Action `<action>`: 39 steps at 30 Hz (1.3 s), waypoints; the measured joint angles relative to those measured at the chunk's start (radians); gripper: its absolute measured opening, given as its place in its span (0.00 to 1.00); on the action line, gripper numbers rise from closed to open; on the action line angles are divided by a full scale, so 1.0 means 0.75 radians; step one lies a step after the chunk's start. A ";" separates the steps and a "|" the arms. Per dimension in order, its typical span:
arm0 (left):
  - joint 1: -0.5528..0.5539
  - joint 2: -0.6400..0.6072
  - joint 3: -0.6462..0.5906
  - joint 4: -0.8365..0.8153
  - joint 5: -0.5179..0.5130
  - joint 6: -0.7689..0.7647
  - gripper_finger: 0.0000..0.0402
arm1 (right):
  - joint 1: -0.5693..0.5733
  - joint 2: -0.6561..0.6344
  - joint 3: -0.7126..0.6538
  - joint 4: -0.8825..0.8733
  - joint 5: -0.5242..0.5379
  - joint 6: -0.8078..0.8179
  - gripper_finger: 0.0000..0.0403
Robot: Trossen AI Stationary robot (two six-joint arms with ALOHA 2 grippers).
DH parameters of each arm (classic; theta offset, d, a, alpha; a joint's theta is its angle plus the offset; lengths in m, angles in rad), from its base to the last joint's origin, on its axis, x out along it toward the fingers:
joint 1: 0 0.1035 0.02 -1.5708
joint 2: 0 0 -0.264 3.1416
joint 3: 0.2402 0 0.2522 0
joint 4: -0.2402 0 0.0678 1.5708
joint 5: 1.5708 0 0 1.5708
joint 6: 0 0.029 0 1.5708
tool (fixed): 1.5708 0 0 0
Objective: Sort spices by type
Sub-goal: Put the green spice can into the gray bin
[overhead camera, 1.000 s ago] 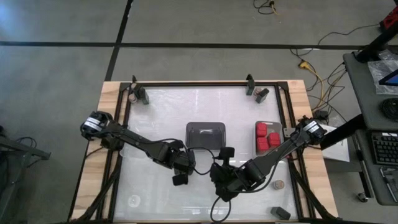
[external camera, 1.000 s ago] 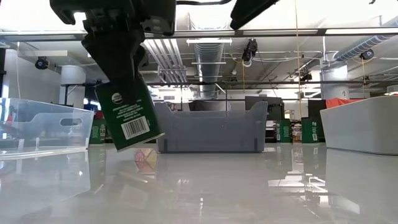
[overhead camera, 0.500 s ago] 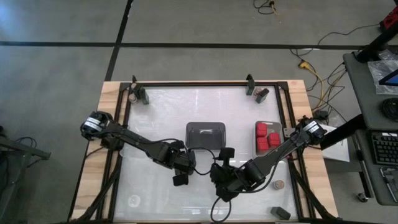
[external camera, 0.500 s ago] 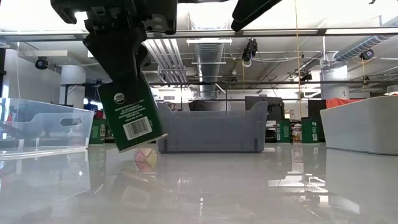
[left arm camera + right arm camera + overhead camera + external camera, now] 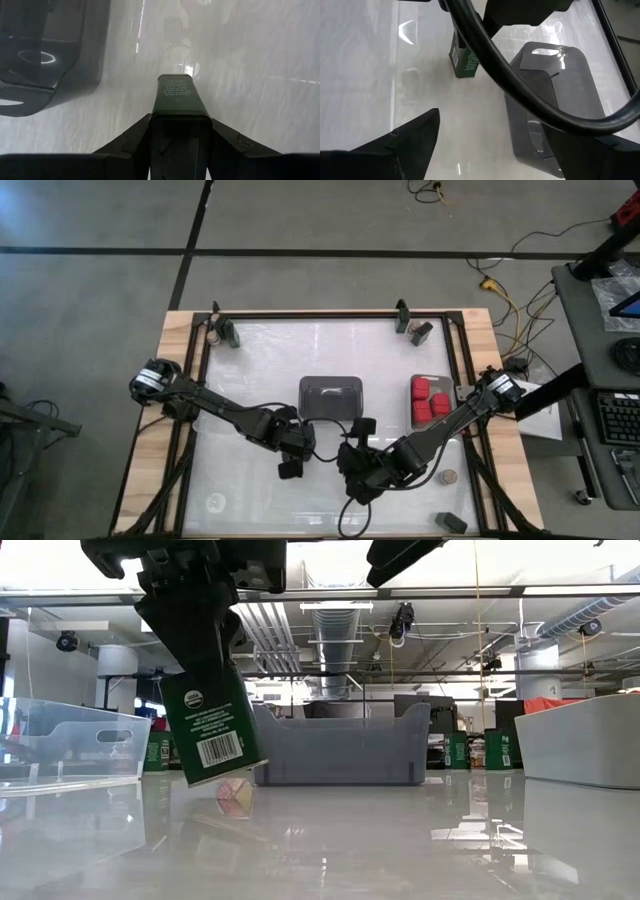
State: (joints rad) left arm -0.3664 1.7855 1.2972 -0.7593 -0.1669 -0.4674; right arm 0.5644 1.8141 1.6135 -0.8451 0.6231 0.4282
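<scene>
Item: dark green spice tin (image 5: 207,725), barcode label, tilted, pinched in left gripper (image 5: 290,463) fingers just above the counter (image 5: 250,380), near the dark tray (image 5: 332,396). Right gripper (image 5: 352,470) close by, fingers spread, empty. Step: carrying the tin for sorting. Next: right gripper takes it, left lets go and backs away.

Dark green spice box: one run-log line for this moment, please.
left tool: shut on dark green spice box, tilted, above table | right tool: open, empty | red blocks: in right tray
</scene>
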 joint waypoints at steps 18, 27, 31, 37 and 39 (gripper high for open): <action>0.000 0.001 0.000 0.020 0.000 0.048 0.43 | -0.028 0.000 0.000 0.034 -0.074 0.058 0.88; -0.010 -0.099 -0.001 -0.046 -0.005 0.063 0.62 | -0.064 0.010 -0.004 0.203 -0.098 -0.064 0.89; -0.058 -0.230 -0.003 -0.124 -0.093 0.043 0.63 | -0.093 0.059 -0.006 0.312 -0.144 -0.129 0.89; -0.179 -0.466 -0.130 -0.060 -0.182 0.002 0.62 | -0.132 0.096 -0.005 0.380 -0.174 -0.139 0.89; -0.218 -0.550 -0.228 0.039 -0.197 -0.021 0.61 | -0.142 0.097 -0.005 0.409 -0.191 -0.138 0.89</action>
State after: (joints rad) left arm -0.5296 1.3727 1.1260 -0.7297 -0.3150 -0.4828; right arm 0.4578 1.8866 1.6096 -0.5382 0.4798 0.3244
